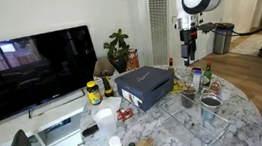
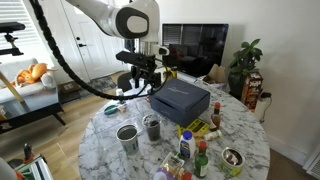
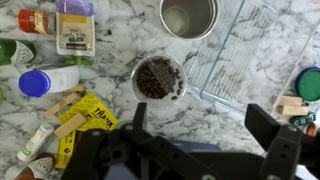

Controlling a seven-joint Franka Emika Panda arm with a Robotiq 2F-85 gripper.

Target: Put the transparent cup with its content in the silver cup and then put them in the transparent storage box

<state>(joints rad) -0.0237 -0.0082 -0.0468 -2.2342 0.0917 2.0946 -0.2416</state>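
Observation:
The transparent cup with dark contents stands on the marble table, directly below my gripper in the wrist view. It also shows in both exterior views. The silver cup stands empty just beside it. The transparent storage box lies next to both cups, faint on the marble. My gripper is open and empty, well above the cups.
A big blue-grey box sits mid-table. A yellow packet, a blue-capped bottle and a jar lie beside the transparent cup. A white cup and several bottles stand near the table edges.

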